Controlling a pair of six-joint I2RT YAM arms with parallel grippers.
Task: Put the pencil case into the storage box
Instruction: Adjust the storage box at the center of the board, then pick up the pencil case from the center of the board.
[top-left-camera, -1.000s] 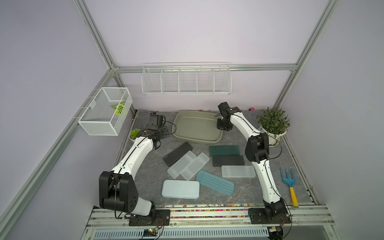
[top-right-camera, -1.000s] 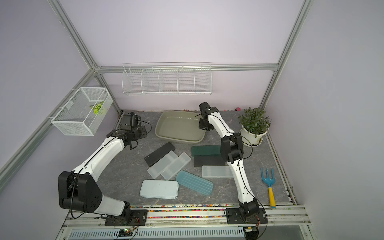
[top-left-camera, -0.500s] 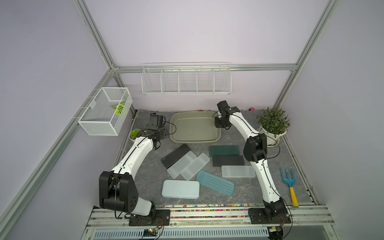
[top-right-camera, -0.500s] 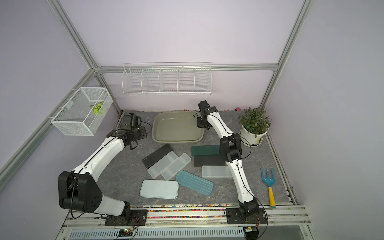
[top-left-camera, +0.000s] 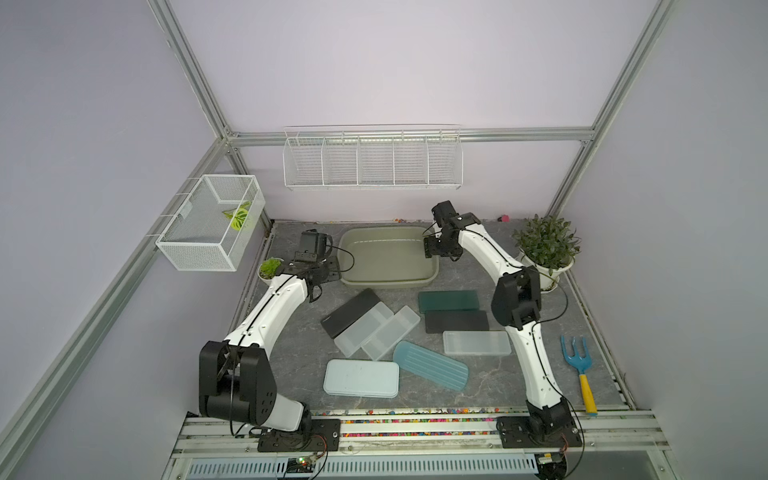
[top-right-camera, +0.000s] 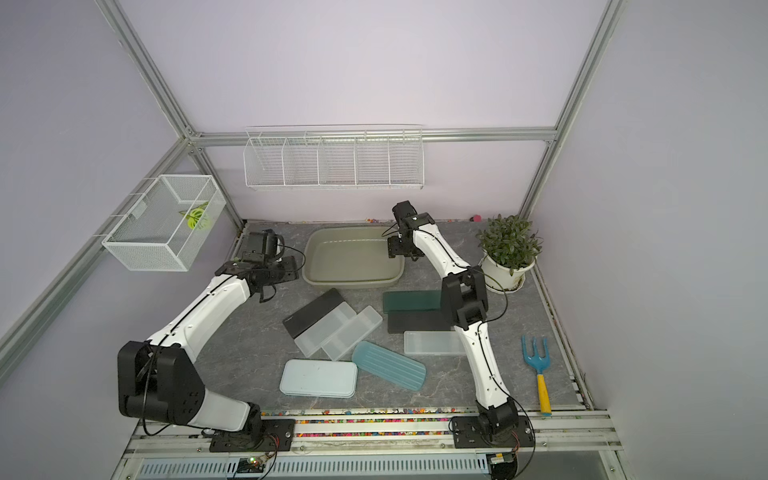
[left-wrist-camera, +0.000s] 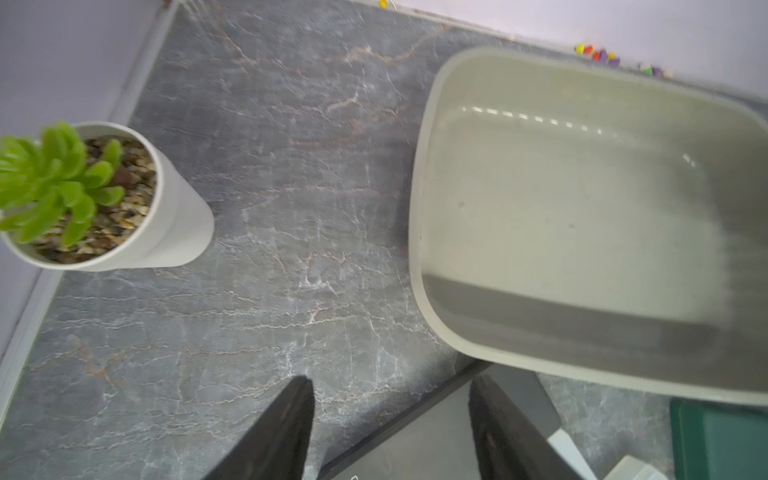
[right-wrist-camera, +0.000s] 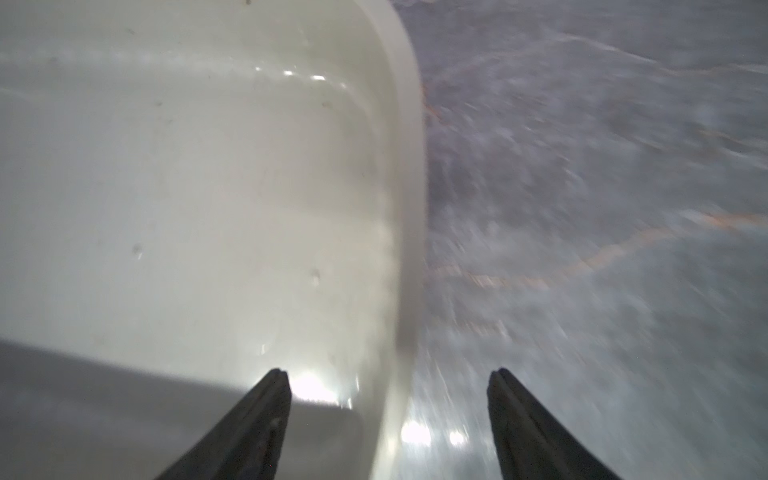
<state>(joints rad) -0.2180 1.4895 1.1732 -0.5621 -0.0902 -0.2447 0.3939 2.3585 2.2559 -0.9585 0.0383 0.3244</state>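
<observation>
Both my jaws apart now, shut one second ago. Storage box (top-left-camera: 388, 266), tilted then, sits flat at bench (top-left-camera: 490, 382) back, right jaws astride olive-beige rim; eight pencil cases (top-left-camera: 430, 365) before it.

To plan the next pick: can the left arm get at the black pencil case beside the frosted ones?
Probably yes. The left hand hangs open near one end of the black pencil case, with nothing between; a frosted case lies only along its side.
</observation>
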